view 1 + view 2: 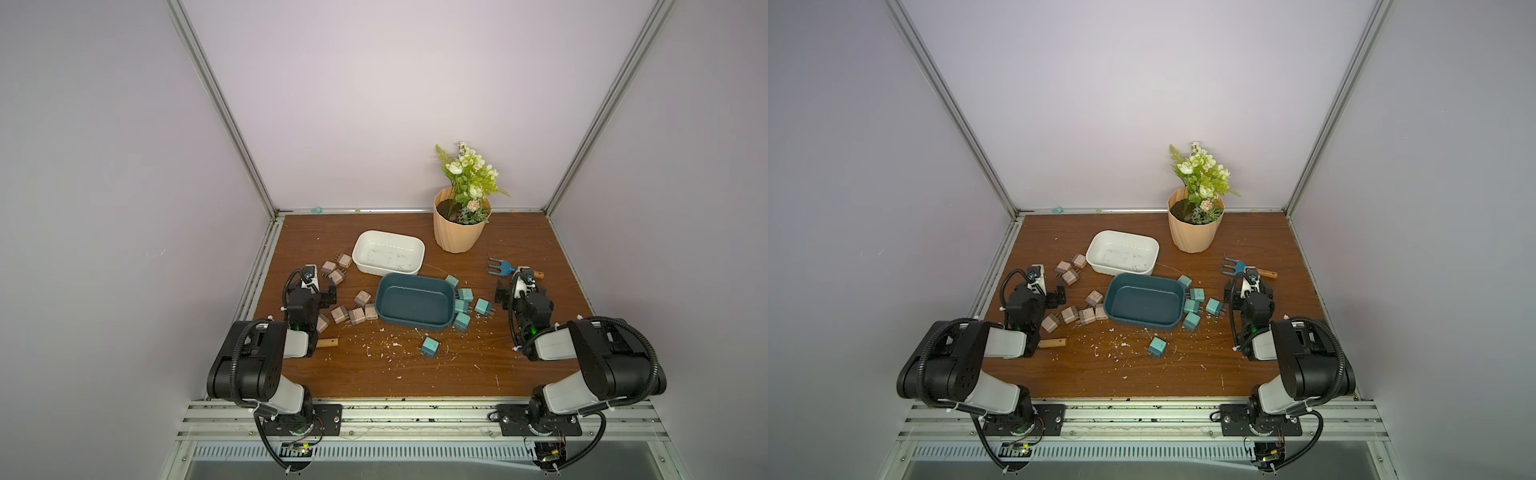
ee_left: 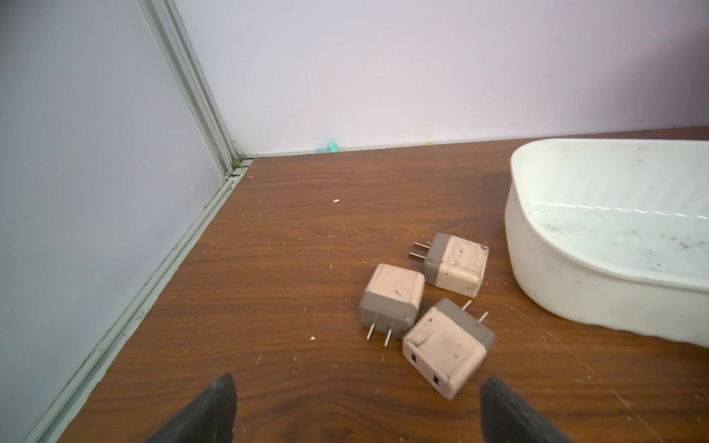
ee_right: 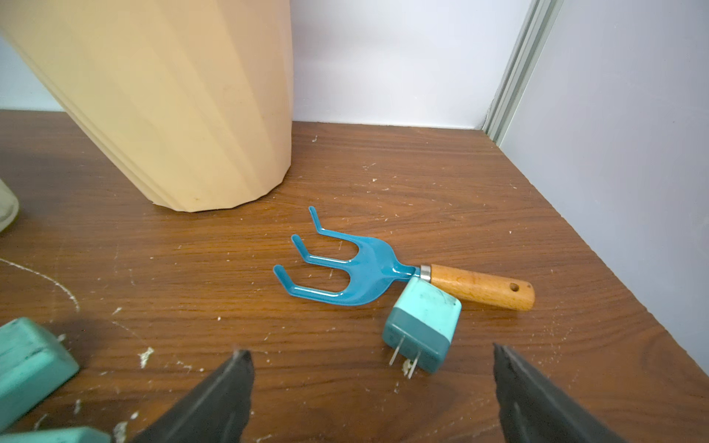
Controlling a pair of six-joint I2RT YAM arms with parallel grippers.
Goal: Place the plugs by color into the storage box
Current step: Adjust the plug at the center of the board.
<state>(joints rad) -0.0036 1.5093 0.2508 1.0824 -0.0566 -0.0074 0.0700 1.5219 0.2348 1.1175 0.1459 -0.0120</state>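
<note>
We are counting eight tan plugs (image 1: 362, 298) lying loose on the table (image 1: 415, 382), all outside the two tubs and scattered between the left gripper (image 2: 358, 385) and the tubs. Three of them are sitting together beside the white tub (image 1: 386, 270). The plug nearest the tub (image 2: 456, 268) is pointing its prongs away from it. The middle plug (image 2: 391, 299) is aiming its prongs toward the gripper. The closest plug (image 2: 447, 345) is turning its prongs away from the gripper.

We are counting seven teal plugs (image 1: 465, 294). Five are clustering at the end of the dark teal tub (image 1: 415, 326) that faces the right arm, and the outermost (image 1: 483, 306) is pointing its prongs toward that arm. A lone teal plug (image 1: 430, 346) is resting on the near side of that tub, its prongs too small to read. The seventh plug (image 3: 422, 330) is touching the garden fork (image 3: 360, 276) where head meets handle, with its long axis and prongs running toward the right gripper (image 3: 371, 351).

Both grippers are hovering low with jaws spread wide, holding nothing. We are also seeing one flower pot (image 1: 457, 232) and a second wooden handle (image 1: 328, 343) poking out beneath the left arm.
</note>
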